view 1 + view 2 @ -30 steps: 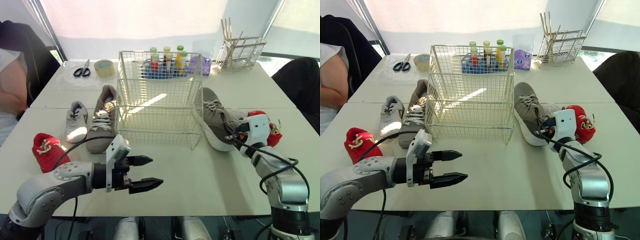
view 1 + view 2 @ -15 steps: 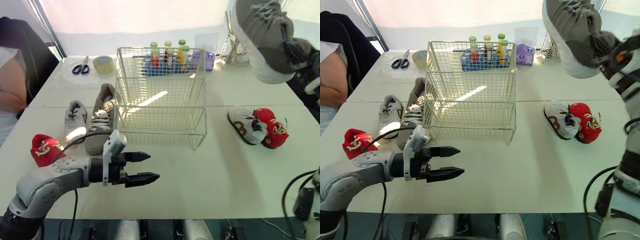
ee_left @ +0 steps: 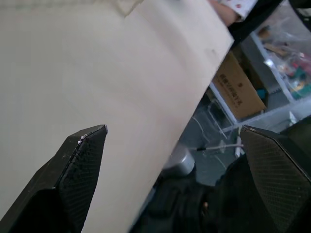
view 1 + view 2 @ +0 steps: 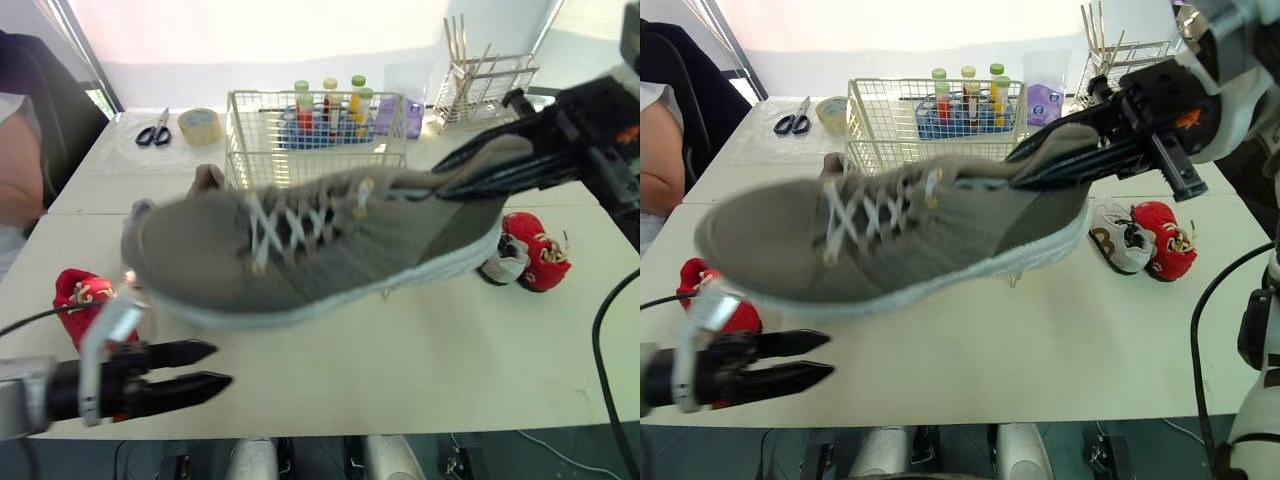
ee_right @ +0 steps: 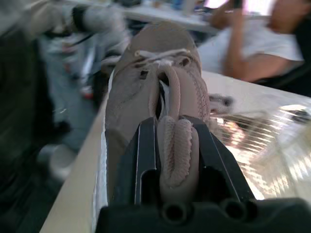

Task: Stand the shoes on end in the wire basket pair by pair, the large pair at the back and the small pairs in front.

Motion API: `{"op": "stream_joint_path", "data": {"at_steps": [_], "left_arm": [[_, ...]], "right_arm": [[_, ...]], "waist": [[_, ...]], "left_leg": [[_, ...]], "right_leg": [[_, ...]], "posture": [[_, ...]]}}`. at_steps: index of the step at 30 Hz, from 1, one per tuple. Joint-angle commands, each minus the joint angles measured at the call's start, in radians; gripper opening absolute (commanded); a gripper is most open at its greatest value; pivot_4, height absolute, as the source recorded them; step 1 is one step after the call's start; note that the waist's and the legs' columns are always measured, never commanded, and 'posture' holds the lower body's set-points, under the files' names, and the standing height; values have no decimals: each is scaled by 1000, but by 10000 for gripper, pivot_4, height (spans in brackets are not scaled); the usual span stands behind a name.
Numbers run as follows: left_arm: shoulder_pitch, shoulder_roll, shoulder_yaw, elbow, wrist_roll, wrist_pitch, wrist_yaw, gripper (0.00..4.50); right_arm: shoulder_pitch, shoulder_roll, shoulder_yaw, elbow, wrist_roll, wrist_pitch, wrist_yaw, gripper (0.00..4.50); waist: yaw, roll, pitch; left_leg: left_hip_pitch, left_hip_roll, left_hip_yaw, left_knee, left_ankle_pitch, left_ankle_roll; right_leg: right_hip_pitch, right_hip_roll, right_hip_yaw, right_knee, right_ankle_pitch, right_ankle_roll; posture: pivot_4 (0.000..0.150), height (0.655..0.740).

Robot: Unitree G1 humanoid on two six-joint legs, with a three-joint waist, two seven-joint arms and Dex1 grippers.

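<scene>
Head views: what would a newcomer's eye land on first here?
The large grey shoe hangs sideways in the air close to the camera, hiding much of the wire basket, with the right gripper shut on its heel collar. The left gripper is open, low over the near edge of the table, and a small red shoe lies beside a small white shoe on the right.
</scene>
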Motion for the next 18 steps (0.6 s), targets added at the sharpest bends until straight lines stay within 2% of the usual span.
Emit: {"op": "stream_joint_path", "data": {"at_steps": [1, 3, 5, 9, 10, 13, 16, 18], "left_arm": [[76, 28, 285, 87, -21, 71, -116, 45000], [75, 46, 350, 150, -28, 77, -131, 45000], [34, 63, 349, 188, -78, 67, -112, 45000], [-120, 117, 169, 202, -293, -11, -4, 45000], [-152, 126, 114, 195, -299, -17, 3, 45000], [-224, 139, -21, 183, -231, -16, -35, 45000], [-320, 138, -187, 181, -123, -43, -93, 45000], [-398, 126, -286, 176, -95, -54, -117, 45000]], "right_arm": [[-47, -31, 118, 65, -1, -202, 18, 2100], [-60, -37, 204, 88, 23, -273, 18, 2100], [-68, -50, 276, 93, 34, -351, 18, 2100], [-92, -73, 368, 65, 81, -464, 18, 2100], [-98, -81, 379, 49, 104, -476, 18, 2100], [-118, -95, 392, 17, 172, -482, 18, 2100], [-135, -93, 403, 6, 194, -488, 18, 2100], [-139, -88, 404, -4, 203, -478, 18, 2100]], "waist": [[3, -1, 0], [4, -1, 0], [5, -1, 0], [6, 0, 0], [3, 0, 1], [0, 1, 1], [-2, 0, 1], [1, 1, 1]], "left_leg": [[0, 0, -1, 0, -1, -3], [0, 0, -1, 0, -2, -3], [0, -1, -1, 0, -2, -3], [-2, -2, 1, -2, -2, -4], [-2, -2, 1, -2, -1, -4], [-3, -3, 3, -3, 1, -8], [-3, -3, 3, -4, 1, -10], [-3, -2, 3, -3, 2, -11]], "right_leg": [[-3, 0, -1, 0, 0, 0], [-4, -1, -1, -1, 0, -1], [-5, -4, -2, 0, 1, -2], [-8, -13, -12, 1, 1, -2], [-7, -16, -15, 1, 1, -2], [-8, -18, -17, 1, 1, -2], [-6, -17, -18, 2, 2, -2], [-5, -16, -19, 3, 2, -2]], "posture": [[1500, 7352], [1500, 7352], [1500, 7352], [1500, 7352], [1500, 7352], [1500, 7352], [1500, 7352], [1500, 7352]]}}
